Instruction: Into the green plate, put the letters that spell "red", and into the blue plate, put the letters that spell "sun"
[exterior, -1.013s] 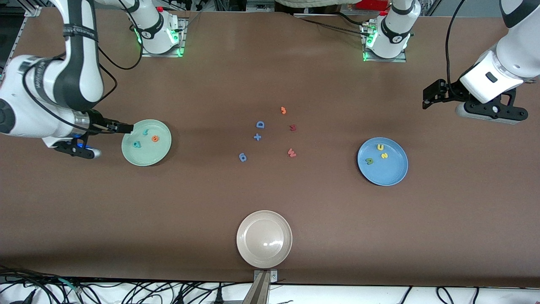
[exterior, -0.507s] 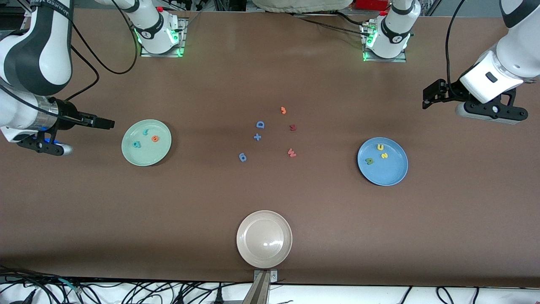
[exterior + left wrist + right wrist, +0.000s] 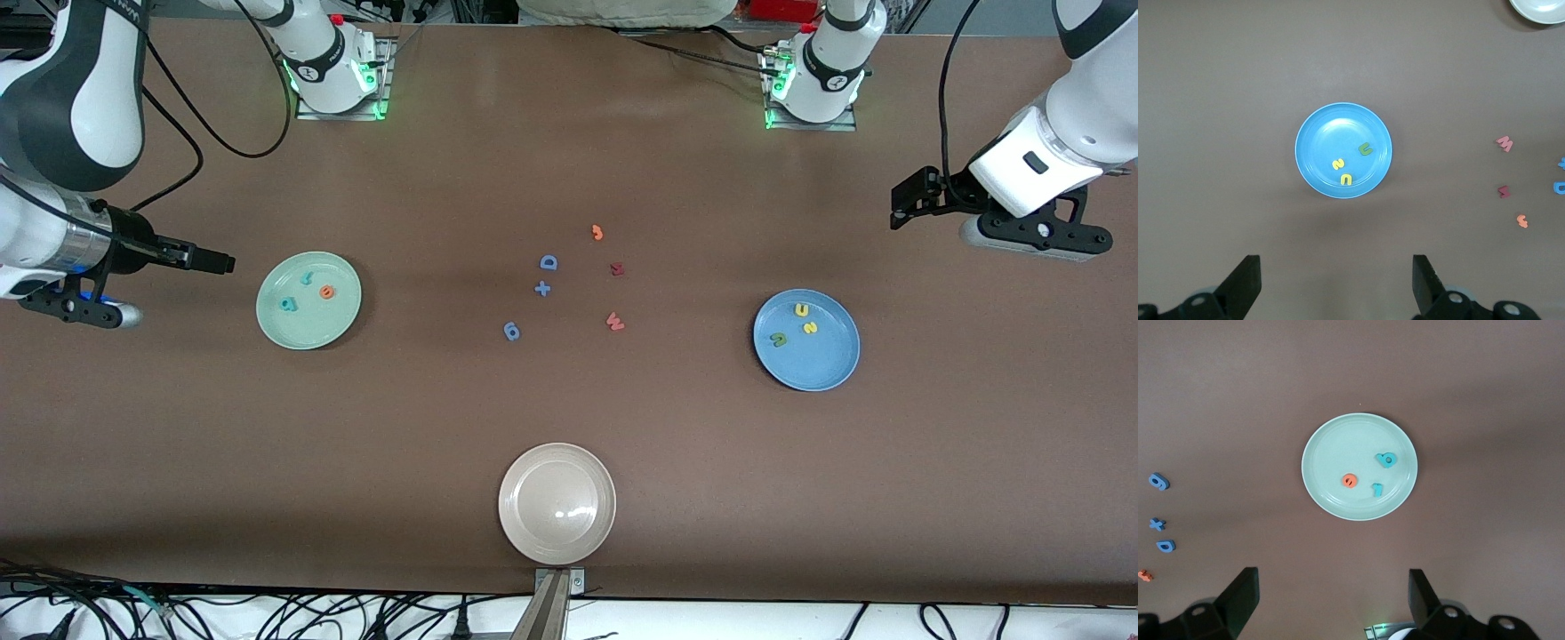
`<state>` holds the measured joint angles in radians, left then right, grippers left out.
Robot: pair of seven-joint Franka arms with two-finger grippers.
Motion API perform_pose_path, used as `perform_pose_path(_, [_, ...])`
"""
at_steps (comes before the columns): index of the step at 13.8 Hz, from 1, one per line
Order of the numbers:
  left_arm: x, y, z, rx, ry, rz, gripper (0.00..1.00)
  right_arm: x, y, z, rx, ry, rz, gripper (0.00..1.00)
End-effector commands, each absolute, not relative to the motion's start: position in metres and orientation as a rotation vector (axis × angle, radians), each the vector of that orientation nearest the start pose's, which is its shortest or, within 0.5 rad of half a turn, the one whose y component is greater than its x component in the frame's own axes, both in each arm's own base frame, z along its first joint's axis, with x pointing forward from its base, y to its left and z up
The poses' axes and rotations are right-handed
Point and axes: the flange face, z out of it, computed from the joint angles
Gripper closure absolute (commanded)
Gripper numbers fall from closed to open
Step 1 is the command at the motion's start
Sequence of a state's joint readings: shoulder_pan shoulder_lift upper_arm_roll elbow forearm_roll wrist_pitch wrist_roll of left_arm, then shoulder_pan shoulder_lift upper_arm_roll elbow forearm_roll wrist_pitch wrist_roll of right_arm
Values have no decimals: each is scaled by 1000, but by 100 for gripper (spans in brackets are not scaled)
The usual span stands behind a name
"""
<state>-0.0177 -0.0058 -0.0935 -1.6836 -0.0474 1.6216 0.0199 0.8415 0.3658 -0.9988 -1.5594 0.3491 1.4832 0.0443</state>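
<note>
Retreat marks the right gripper (image 3: 213, 261): it was at the green plate (image 3: 308, 300)'s rim and now hangs wide open, empty, beside that plate holding "red" (image 3: 307, 292). Left gripper (image 3: 902, 206) waits, spread, over bare brown table (image 3: 356, 444) near the blue plate (image 3: 806, 340) holding "sun" (image 3: 797, 324). Spare letters (image 3: 569, 280) lie mid-table between them; a beige plate (image 3: 556, 503) sits nearest the camera.

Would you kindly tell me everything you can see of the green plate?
The green plate is round, pale mint, smooth and glossy-looking, with a shallow raised rim. It lies flat on the brown table toward the right arm's end. Three small foam letters rest in it, apart from each other: an orange e, a teal d and a smaller teal r. Nothing else touches it; the right wrist view shows it whole from above.
</note>
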Motion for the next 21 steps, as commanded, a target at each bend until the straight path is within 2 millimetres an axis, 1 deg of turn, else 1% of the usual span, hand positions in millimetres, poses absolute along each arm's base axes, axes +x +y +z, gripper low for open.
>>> perform_pose_path(1, [551, -68, 585, -3162, 199, 100, 0, 601, 16, 504, -3022, 350, 398, 1])
perform_pose_path(4, [551, -68, 584, -3162, 199, 102, 0, 599, 15, 510, -3012, 346, 384, 1])
perform_pose_path(5, [551, -68, 584, -3162, 199, 102, 0, 598, 14, 515, -3004, 341, 369, 1])
perform_pose_path(9, [551, -68, 585, -3162, 199, 100, 0, 599, 17, 517, -3014, 326, 349, 1])
perform_pose_path(10, [551, -68, 585, -3162, 199, 100, 0, 600, 20, 519, -3023, 316, 338, 1])
perform_pose_path(12, [551, -68, 585, -3162, 199, 100, 0, 603, 17, 528, -3029, 319, 318, 1])
perform_pose_path(13, [551, -68, 585, -3162, 199, 100, 0, 606, 19, 526, -3035, 302, 324, 1])
perform_pose_path(14, [551, -68, 585, -3162, 199, 100, 0, 611, 25, 529, -3049, 268, 326, 1])
perform_pose_path(16, [551, -68, 585, -3161, 199, 102, 0, 616, 23, 535, -3050, 284, 348, 1])
perform_pose_path(18, [551, -68, 585, -3162, 199, 100, 0, 615, 15, 541, -3071, 245, 324, 1])
perform_pose_path(19, [551, -68, 585, -3161, 199, 102, 0, 617, 14, 537, -3087, 221, 334, 1])
perform_pose_path(20, [551, -68, 585, -3162, 199, 100, 0, 615, 13, 544, -3097, 196, 300, 1])
perform_pose_path(21, [551, -67, 585, -3162, 196, 100, 0, 615, 6, 546, -3090, 186, 271, 1])
